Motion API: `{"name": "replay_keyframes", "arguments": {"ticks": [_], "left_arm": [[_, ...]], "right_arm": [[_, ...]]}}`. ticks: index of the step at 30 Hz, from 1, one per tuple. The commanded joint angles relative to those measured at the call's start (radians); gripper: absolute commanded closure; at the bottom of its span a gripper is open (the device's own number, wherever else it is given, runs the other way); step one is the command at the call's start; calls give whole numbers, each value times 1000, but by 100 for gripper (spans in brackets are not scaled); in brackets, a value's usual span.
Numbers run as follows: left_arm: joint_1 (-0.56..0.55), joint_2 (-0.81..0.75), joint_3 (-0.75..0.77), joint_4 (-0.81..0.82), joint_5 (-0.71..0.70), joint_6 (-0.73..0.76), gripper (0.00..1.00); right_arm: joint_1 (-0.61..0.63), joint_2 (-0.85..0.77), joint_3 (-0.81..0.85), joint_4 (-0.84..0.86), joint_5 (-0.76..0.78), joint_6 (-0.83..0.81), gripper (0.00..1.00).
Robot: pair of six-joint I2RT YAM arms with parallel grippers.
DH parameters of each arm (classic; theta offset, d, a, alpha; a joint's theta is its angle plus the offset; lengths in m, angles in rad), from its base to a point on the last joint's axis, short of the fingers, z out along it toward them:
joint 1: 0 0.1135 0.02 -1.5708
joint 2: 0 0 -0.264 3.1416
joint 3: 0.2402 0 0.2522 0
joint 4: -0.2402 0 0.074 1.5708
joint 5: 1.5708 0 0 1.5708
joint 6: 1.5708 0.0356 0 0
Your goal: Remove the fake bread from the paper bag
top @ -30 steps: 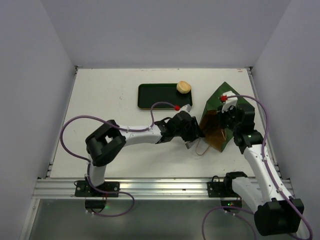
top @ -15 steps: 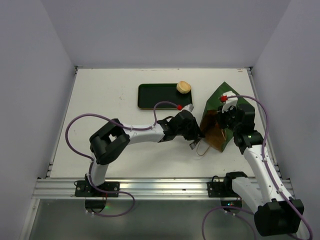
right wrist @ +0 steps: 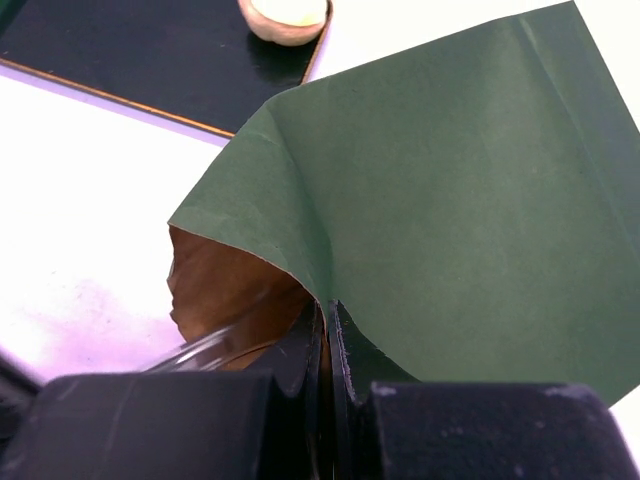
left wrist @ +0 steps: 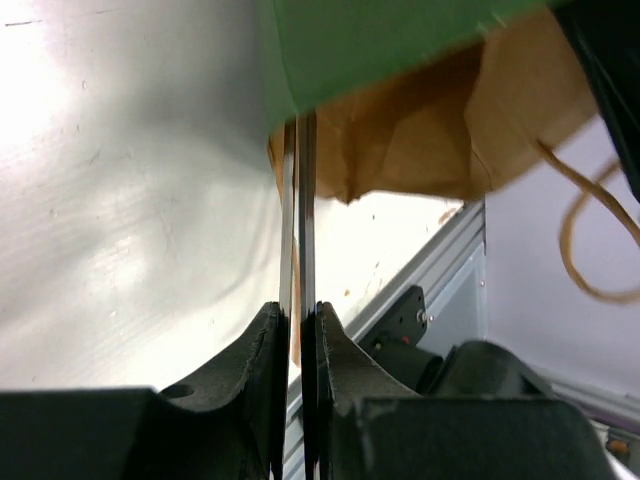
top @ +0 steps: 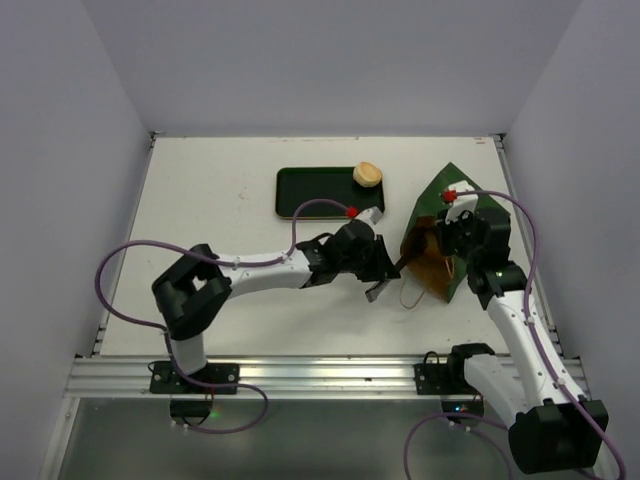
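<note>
The paper bag [top: 445,205] lies tilted on its side at the right, green outside, brown inside, mouth facing left. My right gripper [top: 447,250] is shut on the bag's upper edge [right wrist: 450,200], jaws pinching the paper [right wrist: 326,310]. My left gripper [top: 383,272] is shut on metal tongs [left wrist: 297,200], whose thin blades reach into the bag's mouth [left wrist: 420,140]. The tongs show as a shiny strip inside the bag in the right wrist view [right wrist: 200,350]. One tan round bun [top: 368,175] sits on the tray's right end. No bread shows inside the bag.
The flat dark green tray [top: 310,192] lies behind the left gripper and shows in the right wrist view [right wrist: 150,50]. A twine handle [top: 408,295] loops onto the table before the bag. The table's right edge rail is close to the bag.
The left arm's elbow has swung left and down. Its gripper has stayed at the bag's mouth with the tongs, and the bag's mouth has shifted slightly. The right arm holds still.
</note>
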Motion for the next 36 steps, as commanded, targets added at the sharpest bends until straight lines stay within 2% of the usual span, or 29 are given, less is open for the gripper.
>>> {"name": "replay_keyframes", "arguments": {"ticks": [1,10,11,16,23,26,30,36], "left_arm": [[-15,-130,-47,10,21,62,100],[-40,-302,-211,-30,82,145,100],[-40,-319,-222,-82,91,155,100],[-41,-510,-357,-131,100,235,100],[-23,-734,-399,-350,64,358,100],[23,-825,-408,-404,68,386,100],[150,-908,-391,-472,88,424,100],[305,-853,-307,-502,93,519,100]], "right_arm": [[3,-13,-16,89,64,-4,100],[1,-2,-26,108,90,9,100],[0,-1,-26,108,90,10,100],[-8,2,-27,108,77,25,100],[-16,4,-29,111,76,30,100],[-20,2,-29,109,74,30,100],[-24,2,-29,109,74,29,100],[-25,-1,-29,108,70,25,100]]}}
